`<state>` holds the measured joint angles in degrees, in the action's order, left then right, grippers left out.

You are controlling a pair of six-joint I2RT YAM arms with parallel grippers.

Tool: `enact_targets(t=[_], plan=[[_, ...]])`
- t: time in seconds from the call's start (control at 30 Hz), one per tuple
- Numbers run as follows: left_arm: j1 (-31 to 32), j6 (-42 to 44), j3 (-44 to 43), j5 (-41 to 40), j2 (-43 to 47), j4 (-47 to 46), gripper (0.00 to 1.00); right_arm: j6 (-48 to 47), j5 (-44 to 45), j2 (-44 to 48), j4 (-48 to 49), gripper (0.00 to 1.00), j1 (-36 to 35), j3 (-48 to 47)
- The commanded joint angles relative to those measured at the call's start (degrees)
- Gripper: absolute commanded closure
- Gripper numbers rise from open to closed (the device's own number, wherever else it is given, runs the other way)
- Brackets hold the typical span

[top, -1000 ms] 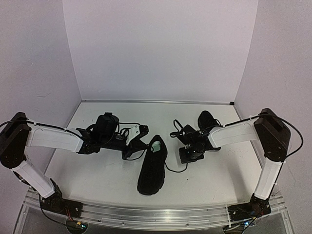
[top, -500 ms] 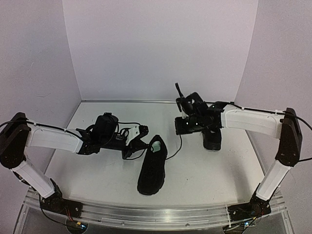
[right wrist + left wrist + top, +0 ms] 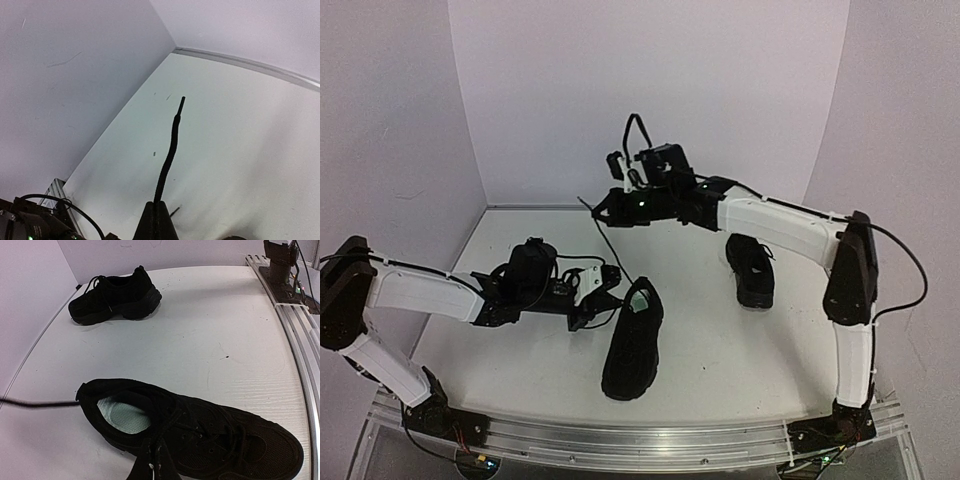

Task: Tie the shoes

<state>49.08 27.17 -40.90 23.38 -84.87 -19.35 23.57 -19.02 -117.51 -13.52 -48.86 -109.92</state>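
Note:
One black shoe [image 3: 632, 350] lies in the middle of the table, its pale green insole [image 3: 122, 412] showing. The other shoe [image 3: 752, 270] sits to the right, nearer the back. My left gripper [image 3: 615, 294] is low at the near shoe's collar, shut on a thin black lace [image 3: 172, 427] that runs into the eyelets. My right gripper [image 3: 602, 208] is raised high over the back of the table, shut on the other lace [image 3: 610, 250], which stretches taut down to the near shoe. In the right wrist view the lace's end [image 3: 170, 150] sticks out past the fingertips [image 3: 152, 220].
Purple walls close in the back and both sides. An aluminium rail [image 3: 640, 440] runs along the near edge, carrying the arm bases [image 3: 280, 265]. The right arm's white link [image 3: 780, 225] reaches across above the far shoe.
The right arm has risen and swung left across the back, from beside the far shoe, drawing its lace up and taut. The left arm has hardly moved.

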Motion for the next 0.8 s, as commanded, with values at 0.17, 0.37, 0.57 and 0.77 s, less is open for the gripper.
enact_targets(t=[0.17,0.37,0.57,0.77], plan=[[0.6,1.7,2.3,-1.5,4.4,-2.2,1.0,4.2,-13.9,-13.3,0.1,0.98,-3.7,-14.1],[0.6,1.7,2.2,-1.9,3.8,-1.7,1.0,2.3,-13.1,-12.3,-3.4,0.36,-3.7,-10.7],[0.7,2.0,1.3,-1.9,2.7,-1.4,1.0,-0.6,-12.1,-1.2,-3.3,0.02,-1.5,0.7],[0.6,1.8,0.4,-2.2,1.7,-1.3,1.0,-4.9,-13.3,9.8,-3.3,0.11,0.0,14.0]])
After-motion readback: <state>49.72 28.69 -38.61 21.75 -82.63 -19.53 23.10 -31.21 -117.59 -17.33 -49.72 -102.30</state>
